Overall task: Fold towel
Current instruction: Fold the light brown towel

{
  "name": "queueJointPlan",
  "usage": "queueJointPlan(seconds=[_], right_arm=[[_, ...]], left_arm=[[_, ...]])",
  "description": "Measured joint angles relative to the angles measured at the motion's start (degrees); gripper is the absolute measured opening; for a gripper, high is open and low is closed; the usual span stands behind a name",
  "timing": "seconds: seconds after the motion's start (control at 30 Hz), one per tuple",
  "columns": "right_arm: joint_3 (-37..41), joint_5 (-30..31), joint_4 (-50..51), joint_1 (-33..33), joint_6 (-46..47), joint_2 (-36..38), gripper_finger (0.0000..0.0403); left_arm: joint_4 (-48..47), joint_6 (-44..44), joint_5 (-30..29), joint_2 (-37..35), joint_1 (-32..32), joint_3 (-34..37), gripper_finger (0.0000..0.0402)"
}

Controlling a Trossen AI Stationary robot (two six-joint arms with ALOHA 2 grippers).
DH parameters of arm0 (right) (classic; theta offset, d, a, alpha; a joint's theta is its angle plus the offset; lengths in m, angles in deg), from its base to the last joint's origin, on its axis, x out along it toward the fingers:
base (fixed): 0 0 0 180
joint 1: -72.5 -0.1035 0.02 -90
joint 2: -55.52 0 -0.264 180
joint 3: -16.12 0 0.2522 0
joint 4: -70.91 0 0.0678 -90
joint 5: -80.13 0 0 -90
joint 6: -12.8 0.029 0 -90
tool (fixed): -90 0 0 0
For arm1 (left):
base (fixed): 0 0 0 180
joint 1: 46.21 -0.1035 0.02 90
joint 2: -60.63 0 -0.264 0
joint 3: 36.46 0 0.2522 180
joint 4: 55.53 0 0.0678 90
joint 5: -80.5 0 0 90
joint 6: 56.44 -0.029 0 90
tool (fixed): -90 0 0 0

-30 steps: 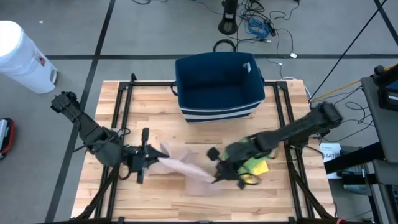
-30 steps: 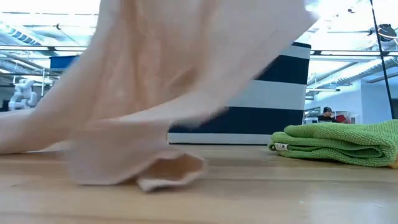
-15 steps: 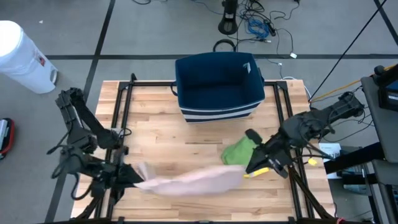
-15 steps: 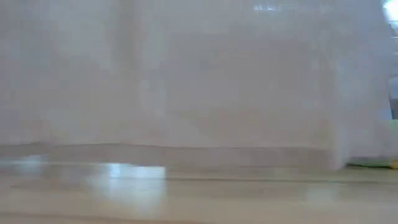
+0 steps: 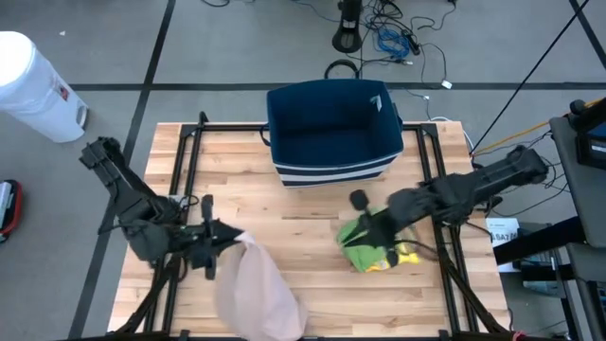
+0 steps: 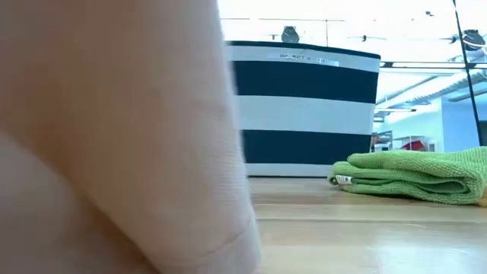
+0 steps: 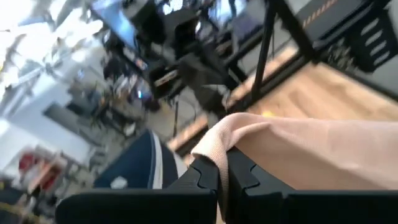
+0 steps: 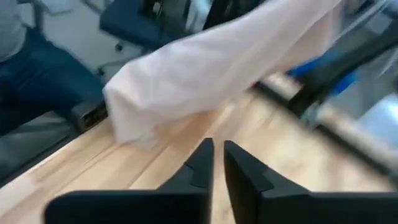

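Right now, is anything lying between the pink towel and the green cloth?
No. In the high view, only bare wooden table separates the pink towel from the green cloth; the low view shows the same empty stretch.

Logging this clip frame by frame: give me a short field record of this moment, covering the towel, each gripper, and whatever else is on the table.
towel: pink towel hanging from one pinched edge, draped at the table's front edge
left gripper: left gripper shut on the towel's edge
right gripper: right gripper over the green cloth, holds nothing, fingers nearly closed
other cloth: folded green cloth on the table
bin: navy striped bin at the back of the wooden table
fold status: not folded yet
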Motion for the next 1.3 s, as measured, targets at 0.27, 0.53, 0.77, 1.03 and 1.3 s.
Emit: queueJointPlan(seconds=[0.27, 0.53, 0.77, 1.03, 1.3], right_arm=[[4.97, -9.64, -6.88, 5.07, 7.84, -14.37, 0.0139], [6.67, -15.75, -25.00, 9.81, 6.75, -28.06, 0.0204], [6.65, -31.01, -41.52, 10.96, 7.76, -38.47, 0.0202], [6.67, -31.22, -54.25, 11.40, 8.82, -45.53, 0.0199], [2.84, -31.20, -61.33, 12.24, 10.95, -52.35, 0.0199]], left_arm=[[-4.46, 6.22, 9.35, 0.04, -4.16, 0.00, 0.0000], [-3.83, 11.63, 23.40, 0.04, -3.55, 0.00, 0.0000], [-8.51, 22.24, 25.53, 0.04, -3.04, 0.00, 0.0000], [-17.31, 33.80, 25.53, 0.04, -3.62, 0.00, 0.0000], [-18.16, 35.31, 25.51, 0.04, -4.89, 0.00, 0.0000]])
